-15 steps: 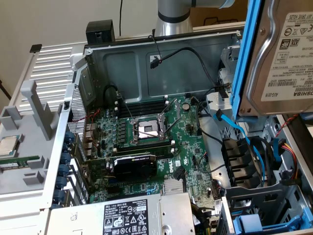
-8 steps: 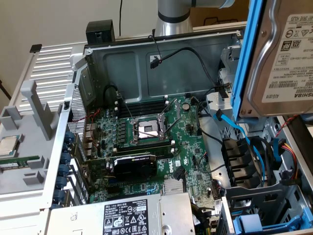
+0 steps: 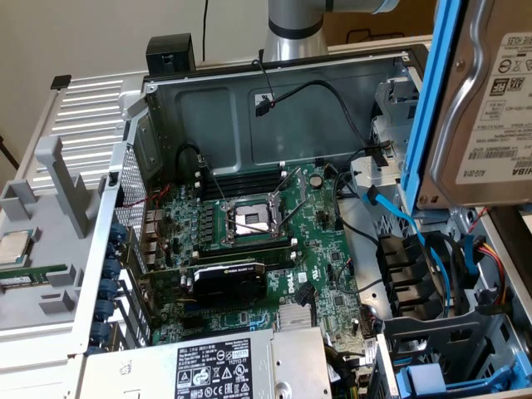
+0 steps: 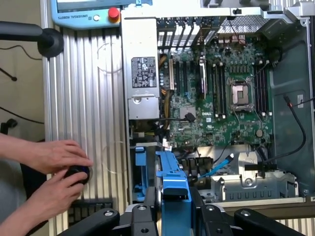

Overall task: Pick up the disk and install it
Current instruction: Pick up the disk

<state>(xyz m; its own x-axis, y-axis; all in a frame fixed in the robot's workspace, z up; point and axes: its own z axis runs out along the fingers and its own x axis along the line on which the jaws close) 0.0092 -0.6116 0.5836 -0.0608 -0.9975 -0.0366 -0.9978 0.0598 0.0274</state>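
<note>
The disk (image 3: 490,100) is a silver hard drive with a white label, clipped in a bright blue carrier (image 3: 428,108). It hangs upright above the open computer case, at the exterior view's upper right. In the wrist view my gripper (image 4: 173,196) is shut on the blue carrier (image 4: 174,189), with one black finger (image 4: 150,199) on each side of it. The carrier hangs over the drive bay area (image 4: 246,179) beside the motherboard. The drive's metal body is hidden in the wrist view.
The open case holds a green motherboard (image 3: 266,241) with a bare CPU socket (image 3: 249,220), a grey power supply (image 3: 216,366) and loose blue cables (image 3: 391,212). A person's hands (image 4: 49,162) rest on a black knob beside the case. A small CPU chip (image 3: 12,245) lies on a grey tray.
</note>
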